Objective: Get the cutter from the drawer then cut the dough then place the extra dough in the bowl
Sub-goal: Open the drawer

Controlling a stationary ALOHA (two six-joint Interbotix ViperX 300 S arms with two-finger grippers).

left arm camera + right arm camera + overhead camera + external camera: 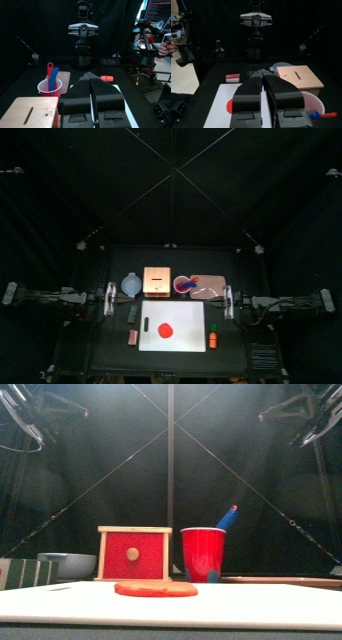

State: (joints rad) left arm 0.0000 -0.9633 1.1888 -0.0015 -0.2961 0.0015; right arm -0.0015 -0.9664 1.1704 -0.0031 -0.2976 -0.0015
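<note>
Dim booth; bright board; soft focus.

Along the back of the bench the bowl [131, 284], wooden box [158, 282], red cup [183, 284] and pink tray [210, 287] stand close together, with a blue knife [227, 516] poking up. The white board [190, 316] in front lies open from above, carrying only flat dough [166, 330]. Small toys [134, 336] flank its sides.

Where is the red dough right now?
In the top view the red dough lies on the white cutting board, slightly left of its middle, in front of the wooden box.
</note>
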